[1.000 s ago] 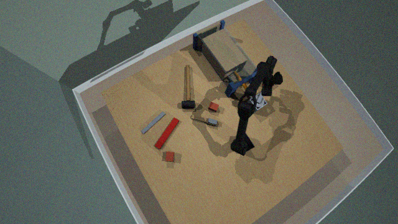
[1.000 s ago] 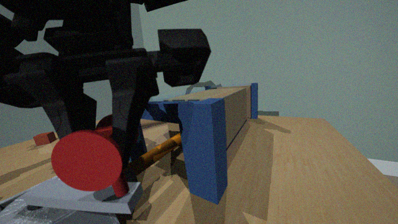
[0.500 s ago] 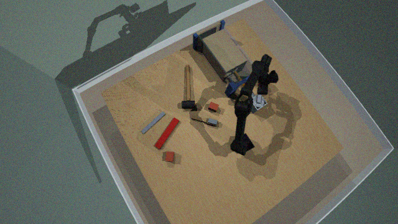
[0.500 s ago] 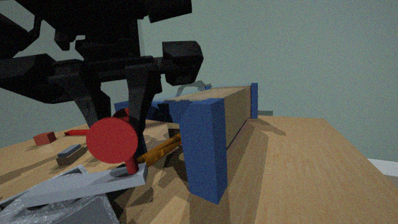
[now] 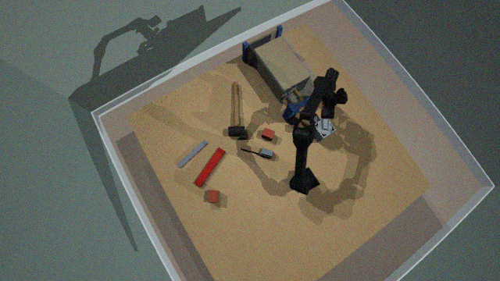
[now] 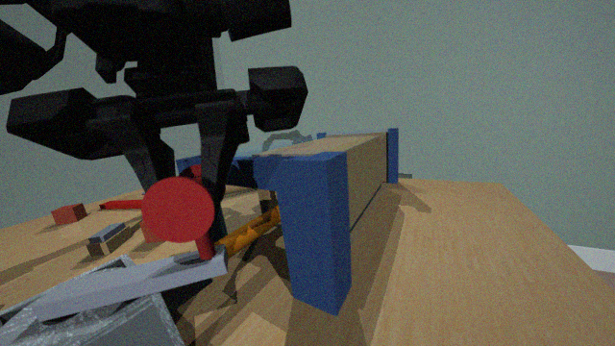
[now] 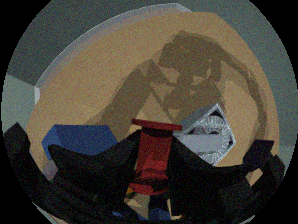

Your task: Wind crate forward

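The gripper [image 5: 329,110] [image 6: 184,185] [image 7: 153,135] is closed on the handle's red knob [image 6: 178,209] [image 7: 155,150] — presumably for cranking the winch [image 5: 325,130] [image 6: 130,322] [image 7: 222,125] beside it — while the crate, hard to make out, probably sits beyond the hand, behind the blue frame [image 5: 295,110] [image 6: 314,231] [image 7: 82,140].

Grey-green surroundings; 1 wood-toned bench top [image 5: 269,226] [image 6: 447,269] [image 7: 65,100] carries dark shadows.

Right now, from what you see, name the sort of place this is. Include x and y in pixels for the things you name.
Probably a workshop bench: a hammer [image 5: 237,132], a hand winch [image 5: 325,129] [image 6: 110,288] [image 7: 205,142] and a blue steel frame [image 5: 294,110] [image 6: 314,226] [image 7: 82,140] stand out.
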